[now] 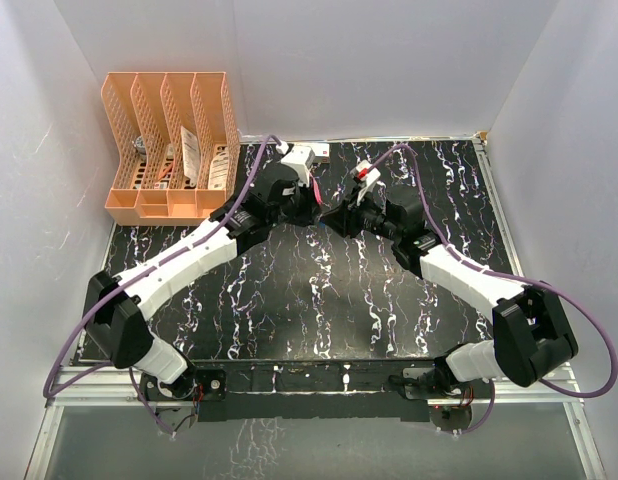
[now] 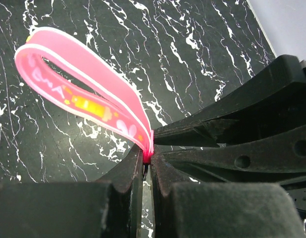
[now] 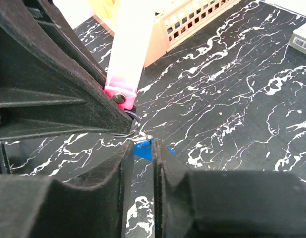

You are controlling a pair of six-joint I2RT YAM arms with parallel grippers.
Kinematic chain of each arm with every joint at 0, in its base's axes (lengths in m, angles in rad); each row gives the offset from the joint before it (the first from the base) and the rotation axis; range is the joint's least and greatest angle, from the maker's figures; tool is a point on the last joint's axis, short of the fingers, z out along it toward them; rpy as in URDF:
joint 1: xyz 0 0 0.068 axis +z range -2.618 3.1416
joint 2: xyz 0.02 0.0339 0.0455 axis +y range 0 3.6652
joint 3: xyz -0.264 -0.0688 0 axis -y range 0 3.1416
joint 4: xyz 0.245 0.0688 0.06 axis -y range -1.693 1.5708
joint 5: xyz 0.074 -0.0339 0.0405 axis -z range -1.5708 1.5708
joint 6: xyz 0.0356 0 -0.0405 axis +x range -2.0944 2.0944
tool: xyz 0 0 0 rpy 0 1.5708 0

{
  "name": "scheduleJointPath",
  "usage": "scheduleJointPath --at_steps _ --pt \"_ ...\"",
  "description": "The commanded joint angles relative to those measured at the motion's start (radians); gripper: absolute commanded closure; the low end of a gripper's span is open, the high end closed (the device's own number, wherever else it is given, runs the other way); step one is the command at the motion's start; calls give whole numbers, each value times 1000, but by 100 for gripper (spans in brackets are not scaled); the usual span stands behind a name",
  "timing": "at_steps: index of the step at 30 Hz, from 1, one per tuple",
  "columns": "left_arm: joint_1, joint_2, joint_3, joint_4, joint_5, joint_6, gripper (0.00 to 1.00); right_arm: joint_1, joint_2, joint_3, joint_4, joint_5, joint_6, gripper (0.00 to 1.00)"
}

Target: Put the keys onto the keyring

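Observation:
My left gripper (image 2: pixel 148 161) is shut on the end of the keyring's pink-red strap (image 2: pixel 78 94), whose loop sticks up and to the left. In the right wrist view, the strap end (image 3: pixel 121 95) and its thin ring (image 3: pixel 132 125) hang from the left gripper's fingers (image 3: pixel 54 99). My right gripper (image 3: pixel 142 147) is slightly open at the blue-headed key (image 3: pixel 143 149), right at the ring. In the top view, the left gripper (image 1: pixel 315 207) and the right gripper (image 1: pixel 335 216) meet tip to tip above the mat's far middle. The whitish-silver key is not visible.
An orange file organizer (image 1: pixel 169 145) stands at the back left and also shows in the right wrist view (image 3: pixel 192 20). A white box (image 1: pixel 307 157) lies on the black marbled mat (image 1: pixel 319 300) behind the grippers.

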Motion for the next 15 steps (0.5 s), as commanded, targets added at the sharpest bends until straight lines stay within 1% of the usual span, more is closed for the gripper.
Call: scheduleJointPath --at_steps 1,2,6,15 --pt "-1 13 82 -55 21 31 100 -6 -29 -4 60 9 -1 75" --pt "0 19 92 -63 21 33 100 -6 -34 -7 60 11 -1 72" --pt "4 39 122 -83 12 48 100 -11 -65 -24 56 17 -2 66" --pt "13 88 195 -123 7 79 100 -28 -165 -78 8 59 -28 61"
